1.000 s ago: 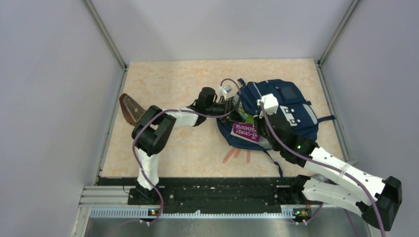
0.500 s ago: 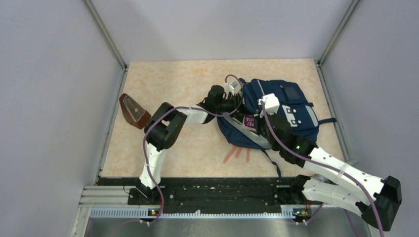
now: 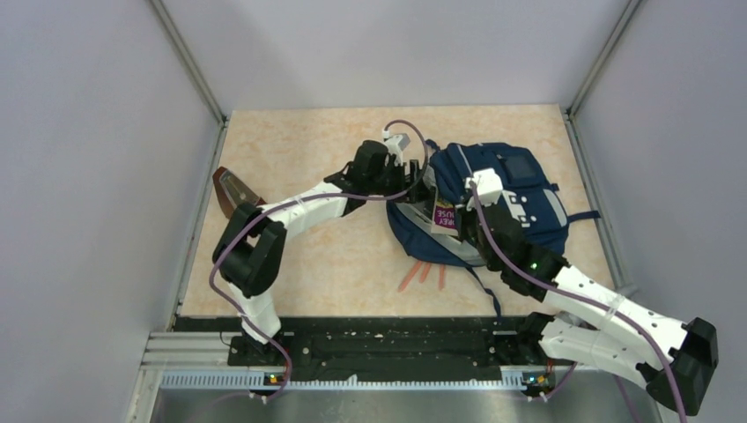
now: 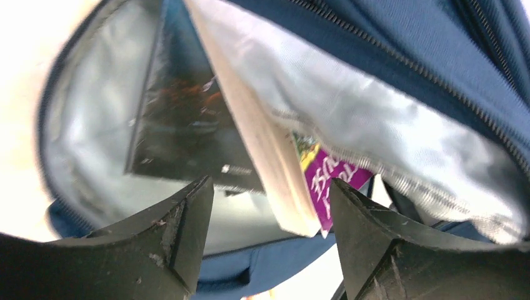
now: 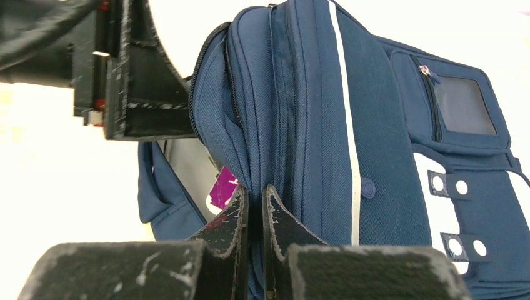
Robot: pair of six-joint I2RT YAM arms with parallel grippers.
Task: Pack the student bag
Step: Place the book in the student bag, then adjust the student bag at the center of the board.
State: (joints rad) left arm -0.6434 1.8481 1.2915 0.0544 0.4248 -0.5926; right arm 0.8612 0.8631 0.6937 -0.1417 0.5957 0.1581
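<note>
Your top view hangs above and behind the arms, looking down and forward. Their bases (image 3: 255, 345) line the bottom edge, and the whole table (image 3: 291, 159) lies in the middle, seen from well off. Your left wrist view sits very near, looking past the left fingers (image 4: 181, 240) at the lower edge into the open mouth of the student bag (image 4: 400, 69), which fills the frame. Your right wrist view is near too, looking along the right fingers (image 5: 228, 228) at bottom centre onto the bag's navy outer side; the left fingers show in its upper left. All three share the bag's open edge and the purple book cover (image 4: 334, 184) there.
</note>
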